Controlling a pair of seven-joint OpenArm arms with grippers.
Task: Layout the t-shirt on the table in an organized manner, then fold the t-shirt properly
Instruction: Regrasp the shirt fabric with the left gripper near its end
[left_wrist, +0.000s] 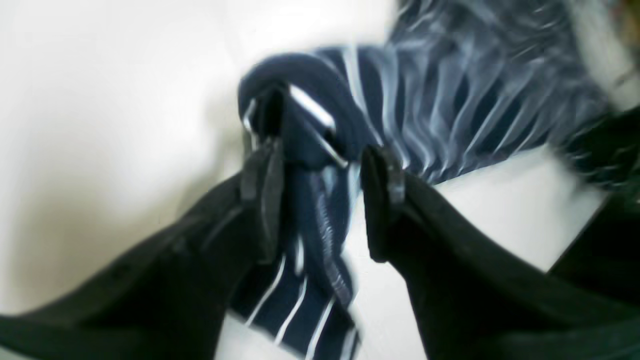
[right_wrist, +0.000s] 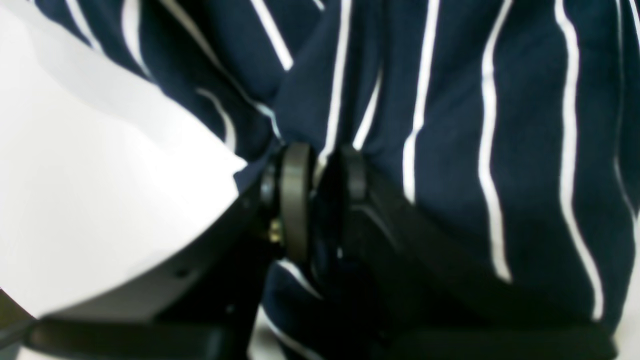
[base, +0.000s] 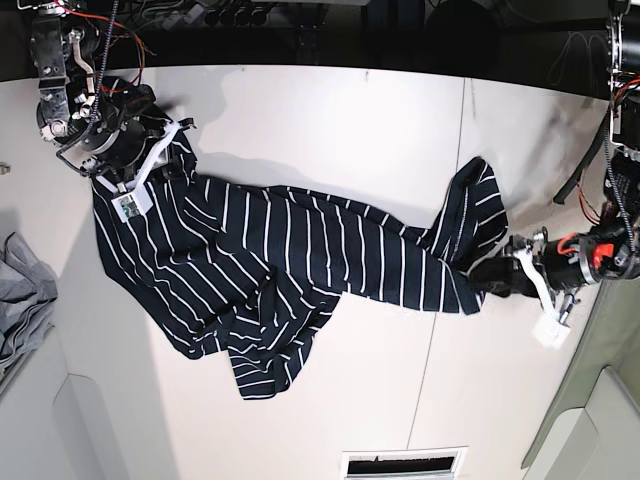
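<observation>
A: We see the t-shirt (base: 300, 265) stretched across the counter (base: 330, 110), right fingers (right_wrist: 320, 165) pinching one end.

B: We note left fingers (left_wrist: 320, 165) parted around the other end, likely releasing.

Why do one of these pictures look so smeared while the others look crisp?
Left wrist view: the t-shirt is streaked with motion blur, the table washed out yellowish. Right wrist view: mostly crisp, stripes clear. Base view: sharp, with soft shadows beside the cloth.
</observation>
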